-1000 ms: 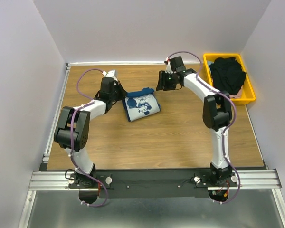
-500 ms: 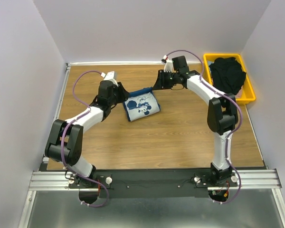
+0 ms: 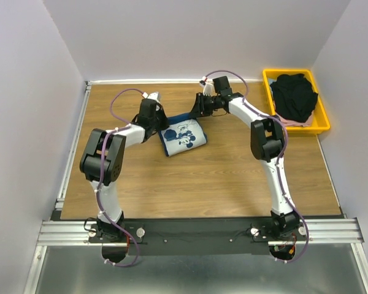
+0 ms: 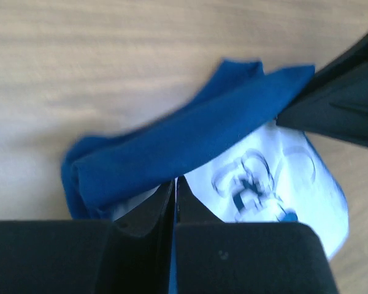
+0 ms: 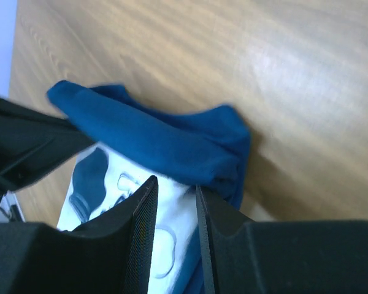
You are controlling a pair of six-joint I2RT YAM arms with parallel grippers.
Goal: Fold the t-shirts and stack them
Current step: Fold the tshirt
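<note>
The navy-blue t-shirt [image 3: 183,136] with the white cartoon-mouse print lies folded on the table between my two grippers. Its rolled blue far edge shows in the left wrist view [image 4: 190,144] and in the right wrist view [image 5: 153,144]. My left gripper [image 3: 161,120] is at the shirt's left far corner. Its jaws are pressed shut, with their tips [image 4: 175,184] against the blue edge. My right gripper [image 3: 197,111] is at the right far corner, narrowly open [image 5: 175,187] over the print, with one fingertip against the blue roll. The black t-shirt [image 3: 294,95] lies in the tray on the pale pink one [image 3: 292,122].
The yellow plastic tray [image 3: 322,122] stands at the back right corner. Grey walls close in the wooden table [image 3: 202,177] on three sides. A metal rail runs along the left edge. The arm bases sit on the black bar at the near edge.
Both grippers have moved inward to the far corners of the navy shirt, the left one rightward and the right one leftward. The shirt has not moved.
</note>
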